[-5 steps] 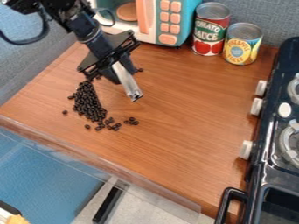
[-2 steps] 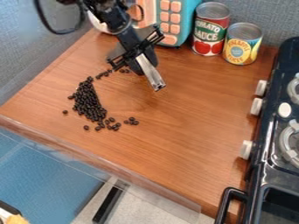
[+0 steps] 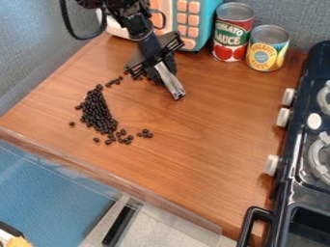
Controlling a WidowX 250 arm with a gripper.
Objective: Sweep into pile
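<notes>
Bean pile [image 3: 97, 113] seemingly slants lengthwise, down rightward.

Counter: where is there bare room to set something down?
Bare: the broad middle and right of the counter, between the beans and the stove, below the cans; also the strip along the left edge. Crowded: the back, with microwave, cans and gripper.

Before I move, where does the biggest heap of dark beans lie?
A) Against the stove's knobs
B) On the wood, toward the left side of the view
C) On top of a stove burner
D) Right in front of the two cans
B, since the biggest heap sits on the wooden counter toward the view's left, across from the stove.
</notes>
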